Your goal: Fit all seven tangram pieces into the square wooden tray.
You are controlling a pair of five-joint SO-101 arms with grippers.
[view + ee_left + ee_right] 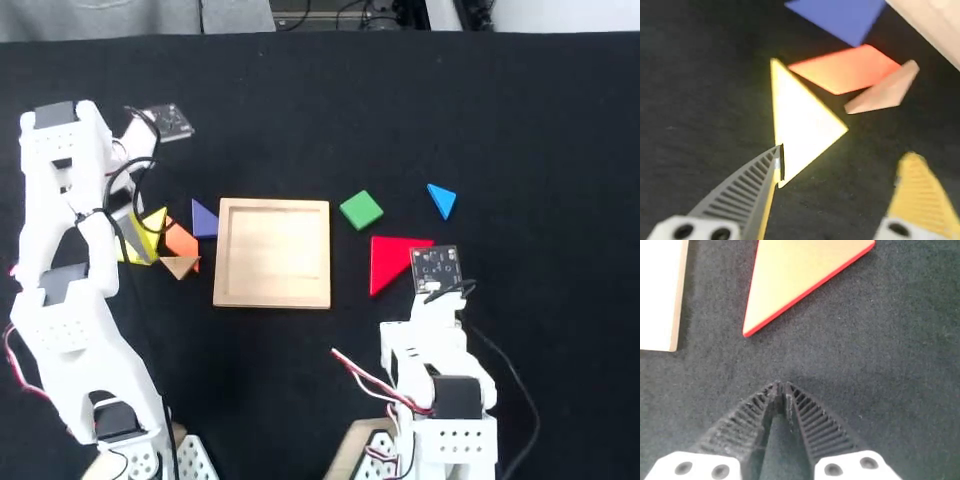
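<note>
The left gripper [845, 155], jaws spread, straddles the yellow triangle [800, 130] at frame centre, one finger at its edge.

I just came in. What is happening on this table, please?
A tangram puzzle, at its start. The left gripper is open at the yellow triangle, one finger against its edge. The right gripper is shut, just short of the red triangle. The wooden tray holds no piece yet; all lie on the black cloth beside it.
</note>
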